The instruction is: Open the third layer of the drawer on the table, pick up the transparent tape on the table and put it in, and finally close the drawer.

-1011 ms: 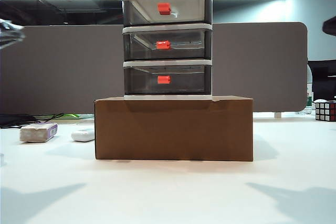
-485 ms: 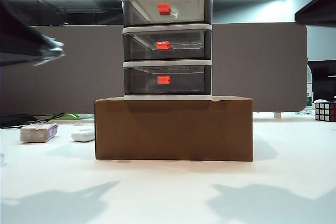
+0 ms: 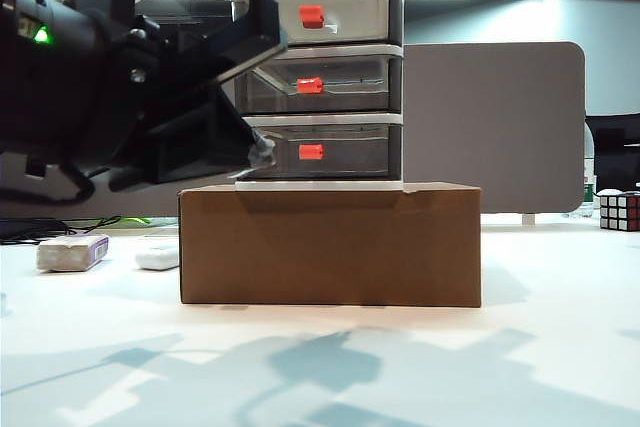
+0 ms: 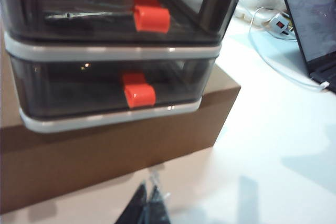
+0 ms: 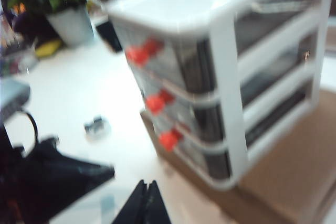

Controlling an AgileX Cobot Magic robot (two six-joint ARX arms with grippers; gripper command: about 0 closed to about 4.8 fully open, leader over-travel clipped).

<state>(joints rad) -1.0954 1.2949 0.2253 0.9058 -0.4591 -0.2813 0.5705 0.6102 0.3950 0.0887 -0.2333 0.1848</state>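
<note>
Up front, the outside camera shows the drawer (image 3: 318,82) standing on a brown box (image 3: 330,244) on the table (image 3: 540,347). The left gripper (image 3: 262,152), shut and empty, hangs just beside the third layer (image 3: 320,151), likely to pull its red handle (image 3: 312,152). From the left wrist, that handle (image 4: 139,96) sits close ahead. From the right wrist, the right gripper (image 5: 147,195) looks shut, near the drawer's side. The tape shows on the table.

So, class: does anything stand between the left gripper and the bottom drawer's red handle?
Nothing visible does. The left gripper, jaws shut, hangs in front of the cardboard box, with open air up to the third layer's handle.
</note>
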